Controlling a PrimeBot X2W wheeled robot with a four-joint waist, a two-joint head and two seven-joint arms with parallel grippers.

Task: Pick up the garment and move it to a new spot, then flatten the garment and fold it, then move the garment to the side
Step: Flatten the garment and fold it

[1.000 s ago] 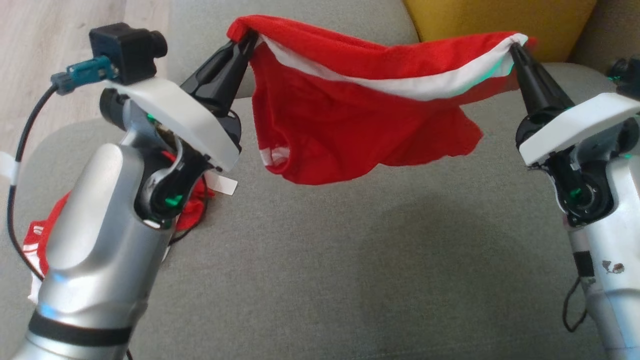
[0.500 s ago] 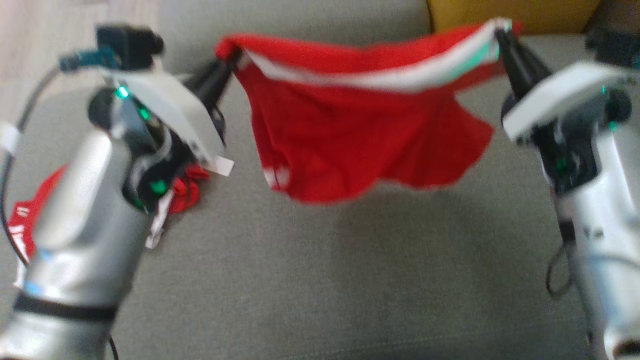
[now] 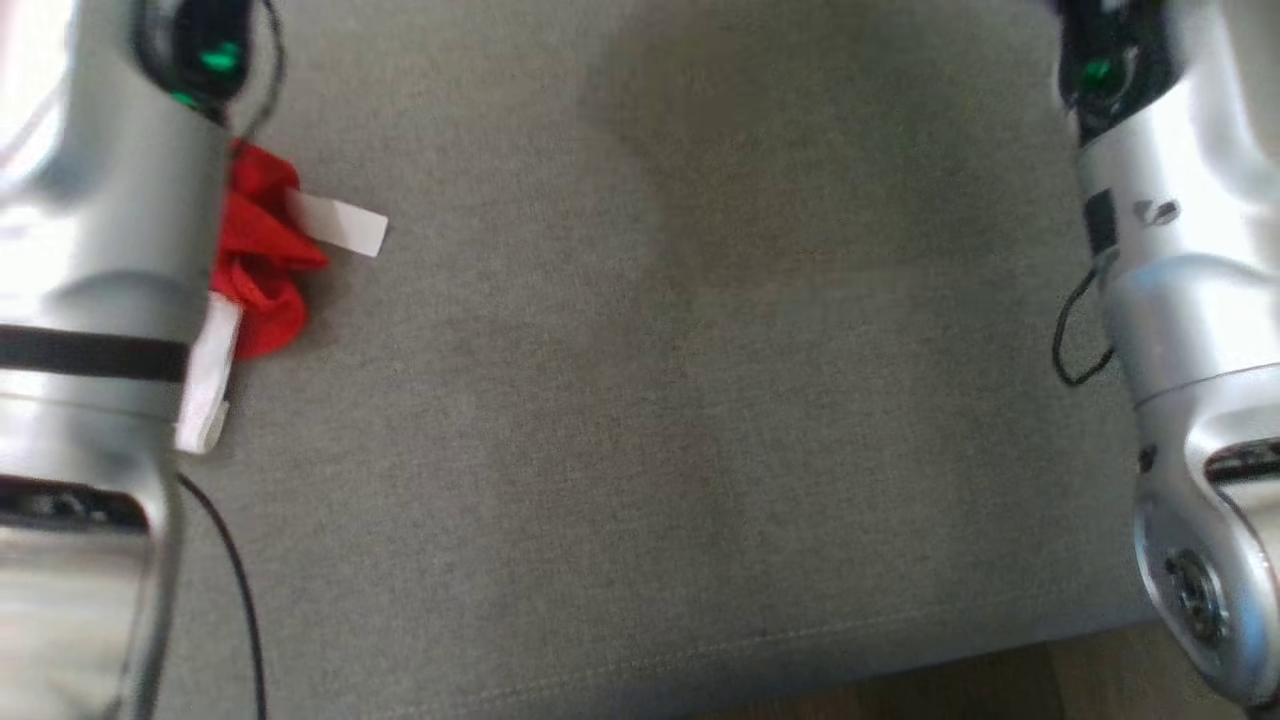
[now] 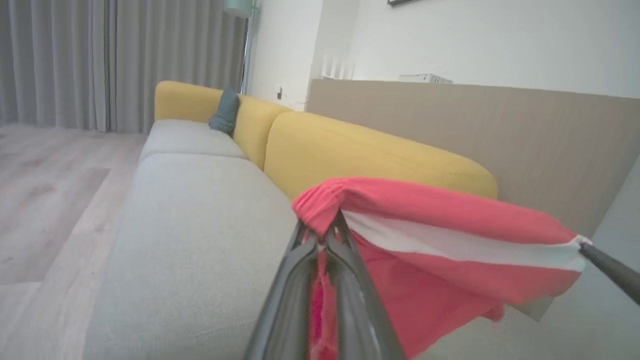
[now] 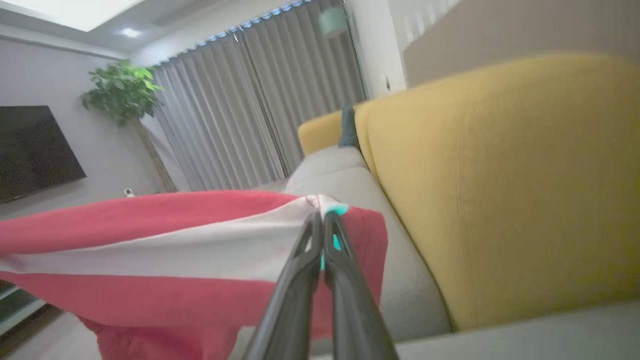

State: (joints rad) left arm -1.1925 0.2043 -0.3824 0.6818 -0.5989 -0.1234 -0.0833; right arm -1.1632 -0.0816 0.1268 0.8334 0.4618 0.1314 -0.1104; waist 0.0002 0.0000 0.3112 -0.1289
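Downward the head camera has been tipped since a second ago, so that the grey sofa seat is seen between the left forearm and the right forearm. The red garment is held in the air in front of the yellow backrest, stretched by its white band between both claws. One bunched end is pinched tight by the left gripper, the other end by the right gripper, fingers pressed together. A crumpled red cloth with a white tag is seen on the seat beside the left forearm.
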